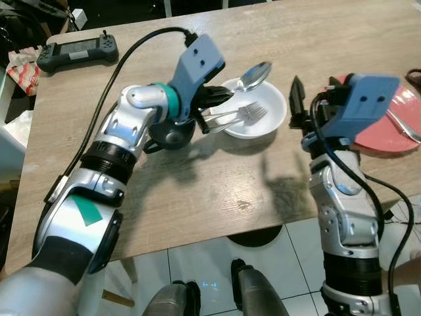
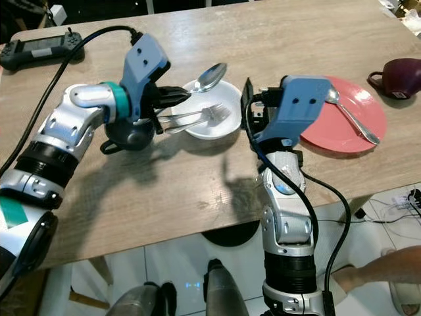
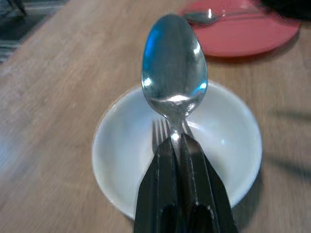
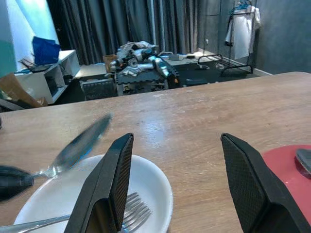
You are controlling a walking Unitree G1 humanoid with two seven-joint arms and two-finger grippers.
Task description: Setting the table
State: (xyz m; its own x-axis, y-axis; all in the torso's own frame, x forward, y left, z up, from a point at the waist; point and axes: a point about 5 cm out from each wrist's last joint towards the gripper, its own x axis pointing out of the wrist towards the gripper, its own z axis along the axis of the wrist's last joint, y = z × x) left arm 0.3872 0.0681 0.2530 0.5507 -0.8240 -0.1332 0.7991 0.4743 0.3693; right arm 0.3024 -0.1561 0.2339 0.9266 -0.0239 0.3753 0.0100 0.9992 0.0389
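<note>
- Left gripper (image 1: 222, 99) pinches the handle of a shiny metal spoon (image 1: 254, 76) between its two black fingers, pressed together on it, and holds the spoon just above the round white ceramic bowl (image 1: 262, 125).
- Spoon's head points up and away from the wrist, over the far rim of the bowl, so the grip looks straight and firm.
- To do this step well, I think the arm should carry the spoon slowly and level, clear of the bowl rim, and put it down flat on the wooden surface (image 1: 316, 39) beside a dish.
- Right gripper (image 2: 248, 108) waits with its fingers spread wide, between the bowl and the flat round red plate (image 2: 360, 105), holding nothing.
- White bowl has two silver metal forks (image 1: 238, 116) in it, with the tines inside and the handles resting over the rim.
- Red plate carries a second metal spoon (image 2: 353, 117), lying across it.
- Dark purple mug (image 2: 402, 76) stands just beyond the plate; I cannot see what is inside.
</note>
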